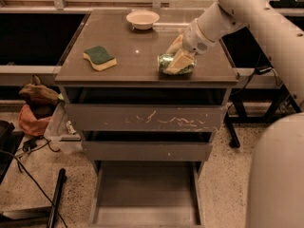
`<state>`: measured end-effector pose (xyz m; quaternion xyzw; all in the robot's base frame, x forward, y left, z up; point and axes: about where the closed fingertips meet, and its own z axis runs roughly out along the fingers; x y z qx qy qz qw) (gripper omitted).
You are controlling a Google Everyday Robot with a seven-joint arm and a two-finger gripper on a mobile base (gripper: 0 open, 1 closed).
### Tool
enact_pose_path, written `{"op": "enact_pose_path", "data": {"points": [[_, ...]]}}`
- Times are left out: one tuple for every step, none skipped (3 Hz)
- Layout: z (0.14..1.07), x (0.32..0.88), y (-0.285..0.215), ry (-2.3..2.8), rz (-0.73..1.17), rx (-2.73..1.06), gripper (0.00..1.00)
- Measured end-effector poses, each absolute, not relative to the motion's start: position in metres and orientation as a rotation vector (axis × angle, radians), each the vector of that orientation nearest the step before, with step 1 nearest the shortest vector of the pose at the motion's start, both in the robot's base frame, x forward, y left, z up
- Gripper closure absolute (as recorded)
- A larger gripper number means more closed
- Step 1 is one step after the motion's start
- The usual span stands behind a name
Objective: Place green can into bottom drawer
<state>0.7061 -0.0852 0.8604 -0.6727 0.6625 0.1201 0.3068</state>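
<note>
In the camera view, the grasping step is judged to be in hand. The hand (176, 56) is set down over the green can (165, 63), which lies on its side on the table (128, 39), at about four o'clock from the table's middle and near the front edge. The can is partly covered by the hand. Whether the hand is already pressed onto the can or merely spread about it cannot be told, and the can is seen to rest on the table, not lifted. The bottom drawer (147, 194) is pulled out at six o'clock from the can, low in the view. Its flat floor is shown bare as far as can be seen, though its front end is cut off by the frame. The can is therefore not yet in the drawer. For the next move, a firm hold would be called for. The can would then have to be raised clear of the table, carried out past the front edge and the two closed drawer fronts, and lowered toward six o'clock onto the drawer floor. A round can on its side is judged likely to roll if released early. A bowl (142, 18) stands at twelve o'clock, and nothing is seen in it. A sponge (99, 57) lies at nine o'clock, well apart from the can.
</note>
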Motion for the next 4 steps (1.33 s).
{"op": "enact_pose_path", "data": {"points": [[0.898, 0.672, -0.095, 1.736, 0.214, -1.690, 1.00], [0.872, 0.628, -0.104, 1.760, 0.245, -1.683, 1.00], [0.850, 0.618, -0.104, 1.791, 0.274, -1.705, 1.00], [0.851, 0.618, -0.104, 1.789, 0.273, -1.704, 1.00]]}}
